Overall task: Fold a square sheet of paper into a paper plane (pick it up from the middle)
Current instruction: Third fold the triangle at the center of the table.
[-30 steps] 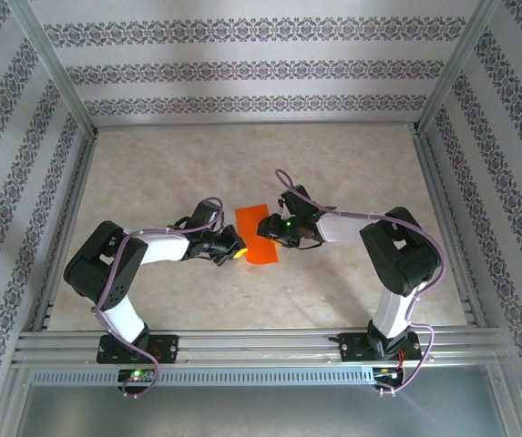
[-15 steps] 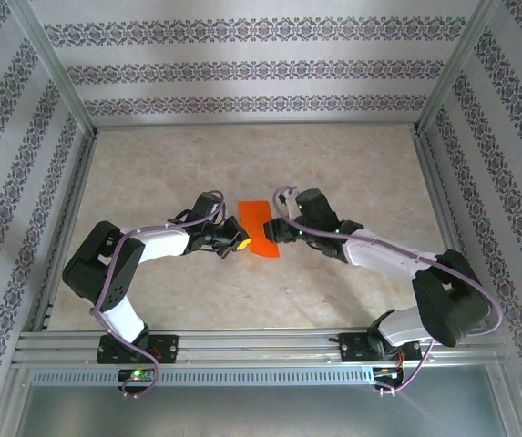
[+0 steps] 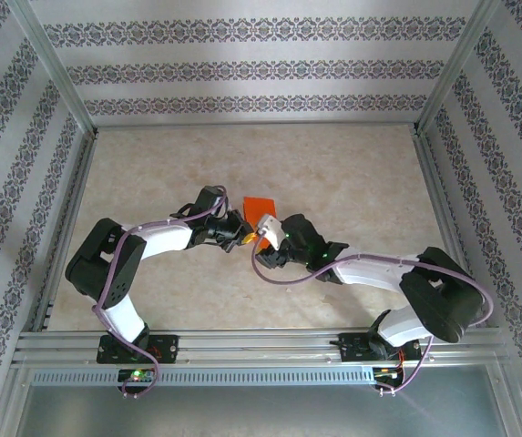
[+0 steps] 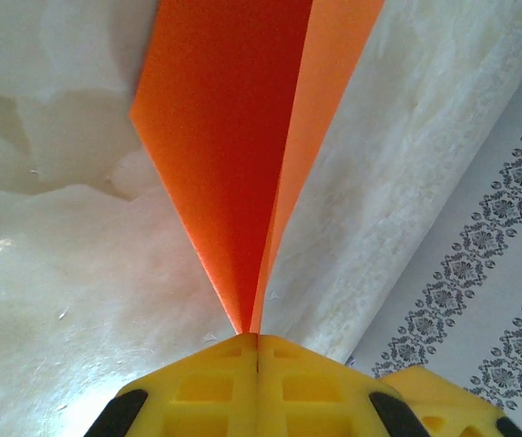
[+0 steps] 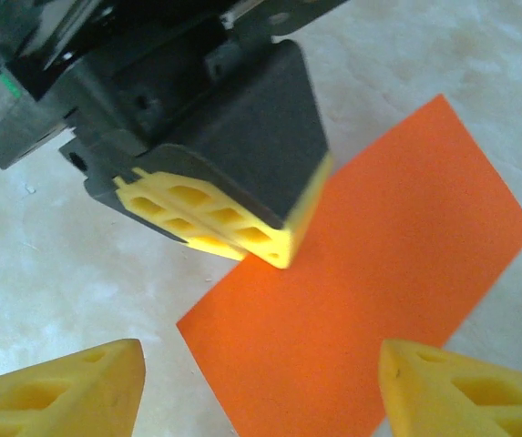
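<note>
One orange sheet (image 3: 261,204), doubled over, is seen mid-bench (image 3: 352,173), pinched at its edge by the clenched left tool (image 4: 258,350). Two tools are counted: the right tool (image 5: 261,387) is released, fingers spread, facing the sheet.

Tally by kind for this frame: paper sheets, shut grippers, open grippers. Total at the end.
orange paper sheet: 1, two layers showing in the left wrist view
shut grippers: 1, the left gripper, pinching the sheet's layers together
open grippers: 1, the right gripper, fingers apart over the sheet
Total: 3
</note>
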Controlling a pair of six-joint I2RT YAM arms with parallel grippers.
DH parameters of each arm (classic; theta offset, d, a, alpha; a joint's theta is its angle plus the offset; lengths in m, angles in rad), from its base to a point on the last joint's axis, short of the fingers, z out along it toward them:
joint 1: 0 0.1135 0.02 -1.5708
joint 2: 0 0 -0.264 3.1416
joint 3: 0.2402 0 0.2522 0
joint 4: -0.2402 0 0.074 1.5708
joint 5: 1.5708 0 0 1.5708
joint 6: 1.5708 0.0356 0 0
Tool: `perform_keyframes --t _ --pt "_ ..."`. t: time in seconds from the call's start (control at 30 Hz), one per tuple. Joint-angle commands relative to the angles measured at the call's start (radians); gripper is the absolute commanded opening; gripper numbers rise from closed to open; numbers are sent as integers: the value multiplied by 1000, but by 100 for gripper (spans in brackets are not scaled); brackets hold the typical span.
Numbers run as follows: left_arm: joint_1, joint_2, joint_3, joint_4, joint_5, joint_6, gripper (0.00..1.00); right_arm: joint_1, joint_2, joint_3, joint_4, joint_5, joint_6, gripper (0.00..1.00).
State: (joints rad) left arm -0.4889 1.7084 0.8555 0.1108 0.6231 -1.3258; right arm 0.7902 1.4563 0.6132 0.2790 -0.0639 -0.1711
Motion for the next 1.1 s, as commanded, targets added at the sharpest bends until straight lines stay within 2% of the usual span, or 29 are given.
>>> perform_keyframes --t 0.0,0.37,0.63,0.7,0.8,0.87,1.07 --pt "12 11 16 -30 9 -38 0 10 42 -5 83 33 -75 67" --pt "15 8 13 -30 7 -41 0 38 116 -9 170 123 -142 51" --pt "28 -10 -6 -36 -11 -44 1 44 99 -32 189 127 -150 23" --pt "40 -30 -19 -60 -32 -36 7 44 97 -30 173 105 -139 14" --pt "79 -79 -26 -146 -81 17 24 41 92 -17 127 35 -97 6" --pt "107 -118 -18 -221 -119 74 31 41 87 -11 104 -16 -55 5" --pt "138 -177 71 -362 -165 287 40 41 76 -12 94 -149 104 2"
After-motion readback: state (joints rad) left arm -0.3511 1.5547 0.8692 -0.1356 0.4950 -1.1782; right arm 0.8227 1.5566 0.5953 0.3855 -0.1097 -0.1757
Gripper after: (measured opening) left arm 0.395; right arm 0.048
